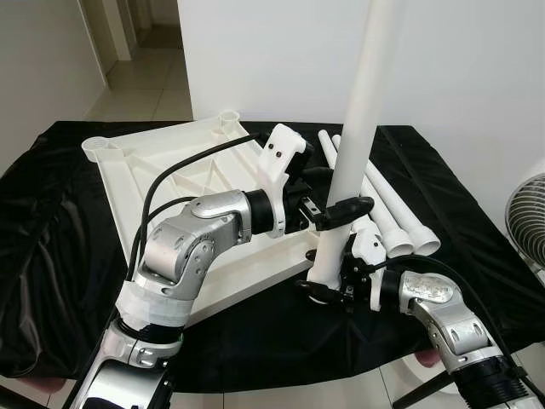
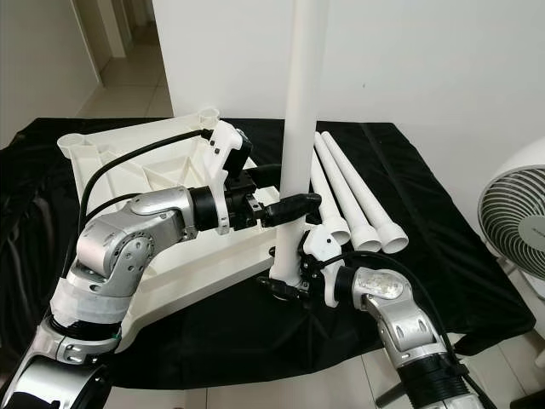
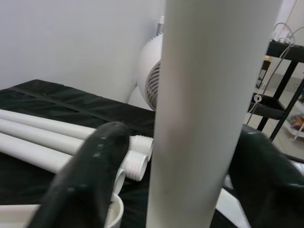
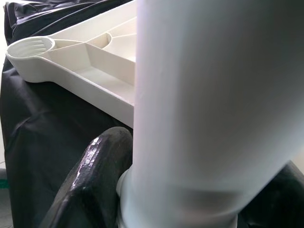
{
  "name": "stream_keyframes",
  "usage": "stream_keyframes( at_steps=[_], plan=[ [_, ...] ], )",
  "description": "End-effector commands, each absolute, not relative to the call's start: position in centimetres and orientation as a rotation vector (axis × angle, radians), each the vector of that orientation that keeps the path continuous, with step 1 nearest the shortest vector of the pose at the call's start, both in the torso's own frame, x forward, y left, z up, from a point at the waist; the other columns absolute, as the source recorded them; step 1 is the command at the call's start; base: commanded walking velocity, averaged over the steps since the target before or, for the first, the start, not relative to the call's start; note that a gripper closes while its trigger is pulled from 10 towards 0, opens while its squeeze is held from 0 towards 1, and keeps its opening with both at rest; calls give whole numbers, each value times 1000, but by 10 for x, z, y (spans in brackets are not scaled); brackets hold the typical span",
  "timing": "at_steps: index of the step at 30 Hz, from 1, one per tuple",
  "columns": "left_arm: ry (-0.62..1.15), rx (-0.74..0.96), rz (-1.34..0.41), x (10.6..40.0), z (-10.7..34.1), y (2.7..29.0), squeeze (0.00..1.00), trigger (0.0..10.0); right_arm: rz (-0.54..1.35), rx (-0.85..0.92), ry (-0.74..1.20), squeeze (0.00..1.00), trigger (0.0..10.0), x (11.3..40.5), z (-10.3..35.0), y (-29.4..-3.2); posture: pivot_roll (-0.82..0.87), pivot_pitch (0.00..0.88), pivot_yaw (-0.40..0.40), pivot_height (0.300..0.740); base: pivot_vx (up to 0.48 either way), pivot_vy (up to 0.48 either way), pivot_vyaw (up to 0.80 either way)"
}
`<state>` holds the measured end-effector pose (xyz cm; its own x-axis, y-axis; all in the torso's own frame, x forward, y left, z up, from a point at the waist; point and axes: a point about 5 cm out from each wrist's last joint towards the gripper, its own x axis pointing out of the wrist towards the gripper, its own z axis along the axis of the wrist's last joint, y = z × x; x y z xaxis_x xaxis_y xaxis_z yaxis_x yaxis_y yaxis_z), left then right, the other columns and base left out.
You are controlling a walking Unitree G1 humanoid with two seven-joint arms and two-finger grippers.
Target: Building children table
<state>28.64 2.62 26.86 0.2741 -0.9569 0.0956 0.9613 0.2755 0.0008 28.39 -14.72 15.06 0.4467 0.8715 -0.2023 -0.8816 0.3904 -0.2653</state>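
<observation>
Left eye view: both pincers around upright leg (image 1: 362, 102)

A thick white table leg (image 4: 199, 95) stands close to the camera, running from 12 o'clock down to 6 o'clock, where it widens to a larger collar at its lower end. One glossy black finger (image 4: 92, 180) of the right gripper (image 4: 175, 204) presses against that collar at 7 o'clock; a second dark finger edge shows at 4 o'clock, so the leg sits clamped between them. At 10 o'clock lies the white tabletop (image 4: 90, 61), underside up, with raised ribs and a round threaded socket (image 4: 29, 47) at its corner. It rests on a black cloth (image 4: 42, 123), which is wrinkled at 9 o'clock.
</observation>
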Motion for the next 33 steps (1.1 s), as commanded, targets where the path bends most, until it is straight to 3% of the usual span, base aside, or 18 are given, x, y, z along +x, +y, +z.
stream_keyframes(
  at_steps=[1,18,19,33],
  plan=[
    [-92,-61,-1442,276,272,23,0,0,1122,-374,33,0,10000,284,152,-147,9,0,6,740,0,0,0],
    [-75,-77,-1490,271,274,25,0,0,1104,-380,35,0,10000,287,151,-147,9,0,11,740,0,0,0],
    [-63,-56,-1463,273,273,24,0,10000,1060,-358,18,1000,10000,292,154,-148,10,0,12,740,0,0,0],
    [-29,17,-1272,292,279,28,0,10000,879,-259,-71,1000,10000,312,169,-148,21,0,7,740,0,0,0]
  ],
)
